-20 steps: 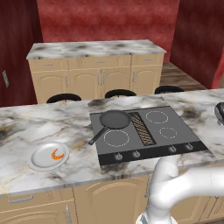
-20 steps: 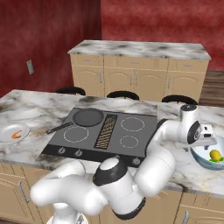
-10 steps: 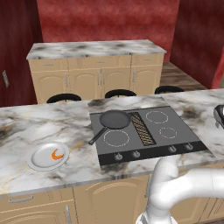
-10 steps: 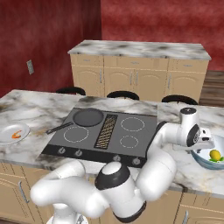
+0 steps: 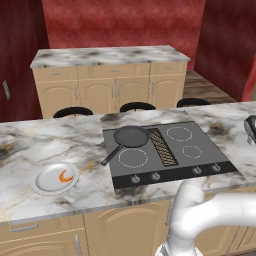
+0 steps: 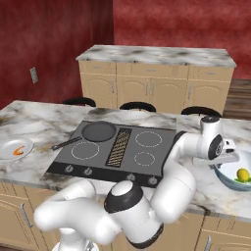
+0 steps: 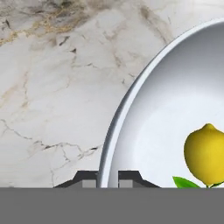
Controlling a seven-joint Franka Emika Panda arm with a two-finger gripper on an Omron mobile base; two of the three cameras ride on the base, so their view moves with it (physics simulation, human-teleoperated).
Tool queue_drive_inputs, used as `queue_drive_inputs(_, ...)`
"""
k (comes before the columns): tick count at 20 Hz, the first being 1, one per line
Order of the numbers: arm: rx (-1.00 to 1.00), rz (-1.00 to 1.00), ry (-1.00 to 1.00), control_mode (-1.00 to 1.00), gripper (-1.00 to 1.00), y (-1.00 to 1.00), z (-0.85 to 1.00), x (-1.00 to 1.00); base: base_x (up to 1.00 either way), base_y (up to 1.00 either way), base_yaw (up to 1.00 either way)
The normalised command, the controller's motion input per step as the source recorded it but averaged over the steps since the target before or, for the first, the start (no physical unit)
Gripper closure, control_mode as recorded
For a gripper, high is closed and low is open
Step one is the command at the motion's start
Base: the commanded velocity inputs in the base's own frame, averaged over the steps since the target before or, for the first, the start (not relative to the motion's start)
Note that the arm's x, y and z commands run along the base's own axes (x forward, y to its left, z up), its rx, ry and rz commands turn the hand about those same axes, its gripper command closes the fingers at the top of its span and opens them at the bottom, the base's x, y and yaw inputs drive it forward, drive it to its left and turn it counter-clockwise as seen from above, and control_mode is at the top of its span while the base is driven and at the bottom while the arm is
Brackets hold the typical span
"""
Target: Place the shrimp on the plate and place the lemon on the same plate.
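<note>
The bowl (image 6: pixel 234 172) is cut off at the right edge of the right base view, so its far side cannot be judged; in the hand view its rim (image 7: pixel 131 100) curves from the bottom centre to the top right, and the rest of it runs out of frame. The lemon (image 7: pixel 205 153) lies inside the bowl, clipped by the right edge of the hand view, with a green leaf (image 7: pixel 186 182) at its base partly cut off below; in the right base view the lemon (image 6: pixel 242 174) sits towards the bowl's right side. In the left base view only a dark fragment (image 5: pixel 250 127) shows at the right edge beyond the cooktop (image 5: pixel 167 152), too little to identify.

The arm rises from the base, bends across the cooktop's right end and reaches to the bowl; the wrist hangs over the bowl's left rim, hand pointing down. The gripper (image 7: pixel 107 179) stands with its two dark tips one on either side of the bowl's rim, closed narrow onto that rim; the lemon is apart from the tips, not held.

The plate (image 5: pixel 55 178) rests on the marble counter (image 5: pixel 50 145) well left of the cooktop, on the opposite side from the bowl; the shrimp (image 5: pixel 64 176) lies on it, slightly right of centre. A black frying pan (image 5: pixel 131 136) sits on the cooktop's rear left burner, handle pointing towards the plate.
</note>
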Motion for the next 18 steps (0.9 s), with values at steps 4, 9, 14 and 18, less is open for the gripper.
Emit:
queue_drive_inputs(4,0.0,0.24,0.0,-1.0,1.0,0.13,0.54,-0.25,0.0,0.0,0.0)
queue_drive_inputs(9,0.0,0.29,0.0,-1.0,1.0,0.38,0.3,-0.27,0.0,0.0,0.0)
queue_drive_inputs(14,-0.07,0.37,0.0,-1.0,1.0,0.54,0.34,-0.09,0.0,0.0,0.0)
queue_drive_inputs(18,-0.11,0.37,0.0,-1.0,1.0,0.49,0.43,-0.13,0.0,0.0,0.0)
